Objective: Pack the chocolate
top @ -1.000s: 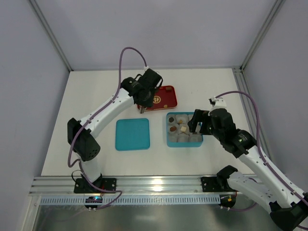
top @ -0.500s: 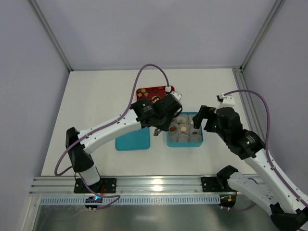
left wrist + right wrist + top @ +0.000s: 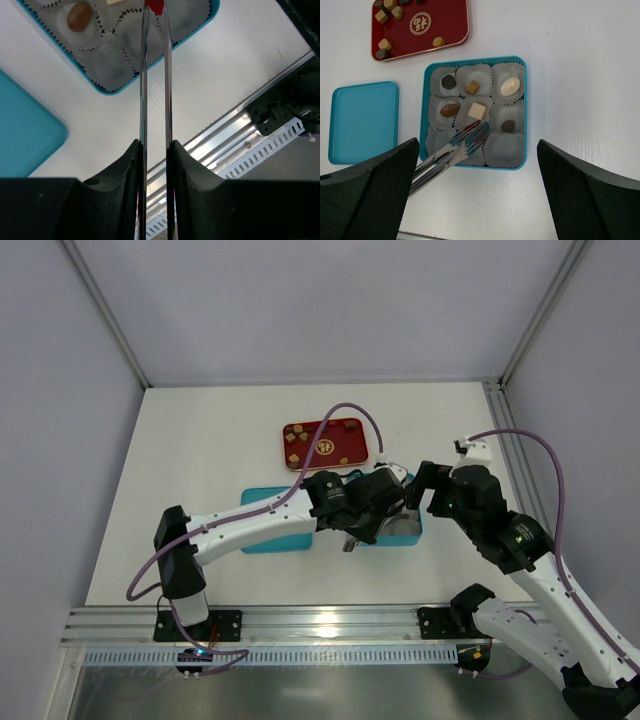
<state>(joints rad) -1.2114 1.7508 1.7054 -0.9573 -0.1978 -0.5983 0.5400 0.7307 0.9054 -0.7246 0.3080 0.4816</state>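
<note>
The chocolate lies in two places. Several pieces sit on the red tray (image 3: 420,25) (image 3: 325,443). Several more sit in paper cups in the teal box (image 3: 426,115): a cream oval (image 3: 510,86), a tan square (image 3: 472,87), a cream square (image 3: 476,110), a brown oval (image 3: 449,110) (image 3: 79,16) and two dark rounds. The near row of cups is empty. My left gripper (image 3: 155,147) (image 3: 352,532) is shut on metal tongs (image 3: 462,145) (image 3: 144,75). Their red tips hang over the near middle cup, and no piece shows between them. My right gripper (image 3: 477,170) (image 3: 425,490) is open and empty, high above the box.
The teal lid (image 3: 364,121) (image 3: 275,543) lies flat left of the box, partly under my left arm. The aluminium rail (image 3: 235,145) runs along the table's near edge. In the top view my left gripper covers most of the box (image 3: 413,533).
My left arm has swung from the red tray over to the teal box, carrying the tongs, so the tray now shows. My right gripper has stayed over the box.
</note>
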